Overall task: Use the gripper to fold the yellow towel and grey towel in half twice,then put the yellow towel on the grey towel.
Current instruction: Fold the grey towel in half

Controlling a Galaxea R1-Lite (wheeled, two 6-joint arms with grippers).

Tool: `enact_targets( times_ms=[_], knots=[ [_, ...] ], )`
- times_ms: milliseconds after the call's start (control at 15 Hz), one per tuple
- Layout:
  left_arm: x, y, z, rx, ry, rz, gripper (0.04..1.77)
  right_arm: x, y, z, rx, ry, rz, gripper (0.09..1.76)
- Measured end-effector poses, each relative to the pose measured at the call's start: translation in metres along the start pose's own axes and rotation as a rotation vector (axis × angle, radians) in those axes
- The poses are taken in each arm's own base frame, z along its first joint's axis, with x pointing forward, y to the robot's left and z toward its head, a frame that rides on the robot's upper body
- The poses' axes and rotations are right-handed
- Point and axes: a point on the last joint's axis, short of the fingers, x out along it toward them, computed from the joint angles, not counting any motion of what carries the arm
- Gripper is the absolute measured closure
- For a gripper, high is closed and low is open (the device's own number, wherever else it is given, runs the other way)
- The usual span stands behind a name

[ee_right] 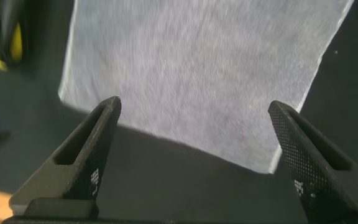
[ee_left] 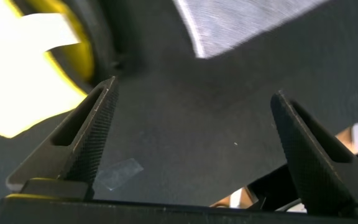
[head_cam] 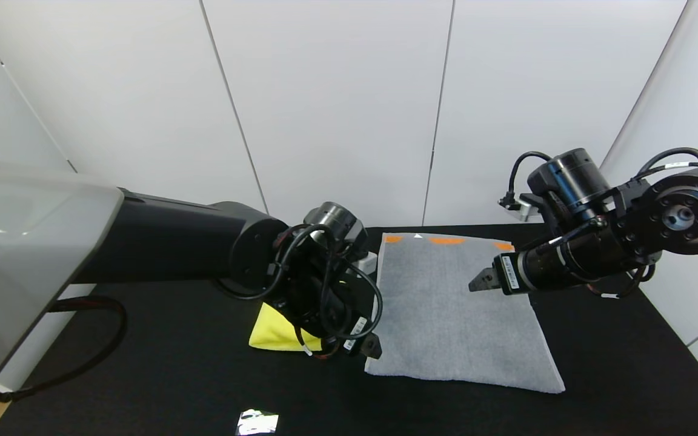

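From the head view, the mid-grey terry towel [head_cam: 459, 309] lies flat on the black table [head_cam: 161, 375], already folded into a rough rectangle, with an orange patterned band [head_cam: 446, 240] along its far edge. The bright yellow plush towel [head_cam: 277, 333] sits just beside the grey towel's left edge, mostly hidden behind the left arm, only a folded corner showing. The left gripper [head_cam: 372, 347] hangs low at the grey towel's near-left corner, and the right gripper [head_cam: 481, 281] hovers above the grey towel's right part, pointing toward the left. A small shiny scrap [head_cam: 257, 422] lies on the table near the front edge. In the left wrist view, the left gripper [ee_left: 194, 124] has its jaws spread wide and empty over bare black table, with the yellow towel [ee_left: 17, 81] and the grey towel [ee_left: 241, 22] both beyond the fingertips. In the right wrist view, the right gripper [ee_right: 194, 134] is likewise wide apart and holds nothing, with the grey towel [ee_right: 197, 74] spread below it.
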Motion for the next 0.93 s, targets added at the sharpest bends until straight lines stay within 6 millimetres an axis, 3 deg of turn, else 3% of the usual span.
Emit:
enact_targets(
  times_ms=[467, 933],
  knots=[
    [0.011, -0.026, -0.005, 0.188, 0.032, 0.008, 0.09, 0.011, -0.052, -0.029, -0.161, 0.042, -0.045, 0.14],
    [0.047, -0.044, -0.006, 0.262, 0.094, 0.07, 0.09, 0.023, -0.076, -0.056, -0.185, 0.166, -0.079, 0.14]
  ],
)
